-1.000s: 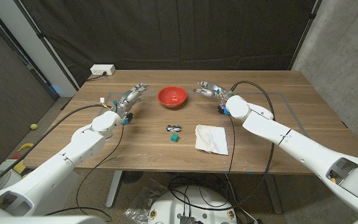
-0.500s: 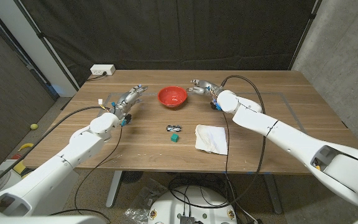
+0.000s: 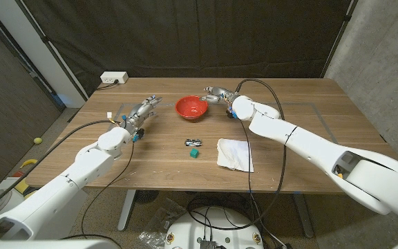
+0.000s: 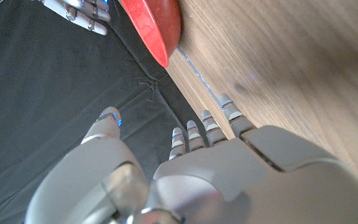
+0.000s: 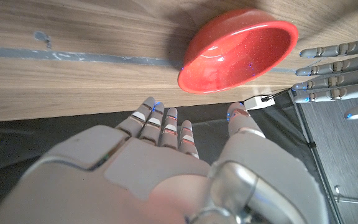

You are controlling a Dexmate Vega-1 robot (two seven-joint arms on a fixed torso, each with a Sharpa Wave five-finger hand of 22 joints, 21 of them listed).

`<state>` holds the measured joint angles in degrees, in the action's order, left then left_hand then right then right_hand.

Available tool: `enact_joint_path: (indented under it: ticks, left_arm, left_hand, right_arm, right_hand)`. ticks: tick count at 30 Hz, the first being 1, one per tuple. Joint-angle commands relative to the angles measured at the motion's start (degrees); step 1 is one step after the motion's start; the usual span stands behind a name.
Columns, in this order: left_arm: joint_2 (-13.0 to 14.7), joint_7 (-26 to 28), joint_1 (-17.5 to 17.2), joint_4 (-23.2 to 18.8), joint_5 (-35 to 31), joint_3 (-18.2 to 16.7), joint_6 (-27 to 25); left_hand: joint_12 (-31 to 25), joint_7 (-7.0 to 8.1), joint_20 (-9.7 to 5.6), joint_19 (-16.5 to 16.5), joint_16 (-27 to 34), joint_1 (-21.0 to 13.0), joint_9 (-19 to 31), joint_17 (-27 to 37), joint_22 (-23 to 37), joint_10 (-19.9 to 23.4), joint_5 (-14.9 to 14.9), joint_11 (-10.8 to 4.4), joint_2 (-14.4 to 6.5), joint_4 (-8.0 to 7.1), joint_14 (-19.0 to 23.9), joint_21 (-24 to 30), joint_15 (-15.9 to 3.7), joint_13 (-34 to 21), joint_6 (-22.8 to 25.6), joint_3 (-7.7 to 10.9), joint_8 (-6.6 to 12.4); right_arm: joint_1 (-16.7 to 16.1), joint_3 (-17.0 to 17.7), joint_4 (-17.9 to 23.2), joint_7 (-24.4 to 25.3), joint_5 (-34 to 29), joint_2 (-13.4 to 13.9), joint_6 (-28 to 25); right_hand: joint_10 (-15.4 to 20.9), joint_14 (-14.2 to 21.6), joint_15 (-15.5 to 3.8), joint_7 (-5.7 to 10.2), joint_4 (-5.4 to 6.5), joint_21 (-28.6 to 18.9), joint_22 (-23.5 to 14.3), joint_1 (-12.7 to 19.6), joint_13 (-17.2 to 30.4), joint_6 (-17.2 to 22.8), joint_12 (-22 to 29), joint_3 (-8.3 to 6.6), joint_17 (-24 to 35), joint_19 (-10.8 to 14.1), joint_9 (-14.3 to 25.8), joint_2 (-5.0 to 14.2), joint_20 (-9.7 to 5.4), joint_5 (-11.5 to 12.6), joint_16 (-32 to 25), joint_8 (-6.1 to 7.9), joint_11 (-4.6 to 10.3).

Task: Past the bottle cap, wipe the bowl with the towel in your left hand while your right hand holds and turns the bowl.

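Observation:
A red bowl (image 3: pixel 191 106) stands upright at the table's far middle; it also shows as the red bowl (image 5: pixel 236 48) and the bowl's edge (image 4: pixel 151 28). My right hand (image 3: pixel 217 95) hovers open just right of the bowl's rim, fingers apart, not touching it. My left hand (image 3: pixel 142 111) is open left of the bowl, well apart from it, holding nothing. The white towel (image 3: pixel 235 153) lies crumpled on the near right of the table. A small dark toy car (image 3: pixel 193 142) lies near the middle, in front of the bowl.
A small green cube (image 3: pixel 194 154) sits just in front of the toy car. A white power strip (image 3: pixel 114 78) lies at the table's far left corner. Dark curtains hang behind the table (image 3: pixel 309 131).
My right hand has moved left along the far side, from well right of the bowl to beside its rim. My left hand has barely moved.

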<state>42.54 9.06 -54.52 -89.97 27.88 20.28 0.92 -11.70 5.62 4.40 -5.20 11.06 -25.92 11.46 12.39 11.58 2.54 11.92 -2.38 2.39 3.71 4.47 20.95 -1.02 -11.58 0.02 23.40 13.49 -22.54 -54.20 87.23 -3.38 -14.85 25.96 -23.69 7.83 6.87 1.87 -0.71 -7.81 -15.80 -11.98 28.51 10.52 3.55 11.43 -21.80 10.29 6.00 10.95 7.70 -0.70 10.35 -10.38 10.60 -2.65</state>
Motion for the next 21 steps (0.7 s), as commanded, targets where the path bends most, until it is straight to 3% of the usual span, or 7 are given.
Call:
enact_joint_path:
  ticks: [1,12,21]
  left_arm:
    - [0.34,-0.14,-1.12,0.40,0.97,-0.83,0.89]
    - [0.58,-0.30,-1.82,0.95,1.68,-1.42,1.43]
    - [0.72,-0.55,-1.88,1.45,2.09,-1.68,1.55]
  left_hand:
    - [-0.16,0.08,0.21,0.30,0.59,-0.12,0.15,0.15,0.35,0.04,0.25,-0.07,-0.45,0.20,-0.09,-0.01,0.08,-0.26,0.12,-0.24,-0.02]
    - [-0.16,0.15,0.24,0.41,0.60,-0.12,0.15,0.14,0.36,0.03,0.26,0.09,-0.49,0.13,-0.12,-0.03,0.17,-0.26,0.18,-0.36,-0.03]
    - [-0.18,0.11,0.27,0.43,0.65,-0.11,0.15,0.14,0.36,0.06,0.27,0.03,-0.53,0.09,-0.05,-0.02,0.17,-0.26,0.15,-0.44,-0.06]
  right_arm:
    - [4.63,-3.99,-4.51,-1.75,-3.61,-4.45,-1.56]
    - [9.15,-7.36,-12.00,-3.35,-5.57,-9.08,-1.83]
    - [13.08,-9.89,-21.63,-4.62,-5.90,-13.71,-2.08]
  right_hand:
    - [-0.09,-0.23,-0.05,0.01,0.23,-0.01,-0.15,-0.14,0.25,0.10,0.20,0.30,0.23,0.13,0.13,-0.56,0.61,-0.07,-0.19,0.39,-0.08]
    - [0.13,-0.22,-0.10,-0.02,0.40,-0.09,-0.17,0.04,0.24,0.21,0.38,0.51,0.20,0.33,0.13,-0.17,0.93,-0.06,-0.29,0.52,-0.11]
    - [0.56,0.11,-0.33,0.07,0.16,-0.19,-0.17,0.99,0.22,0.65,0.58,0.14,0.11,0.58,0.13,0.59,1.09,0.17,-0.40,0.74,0.13]
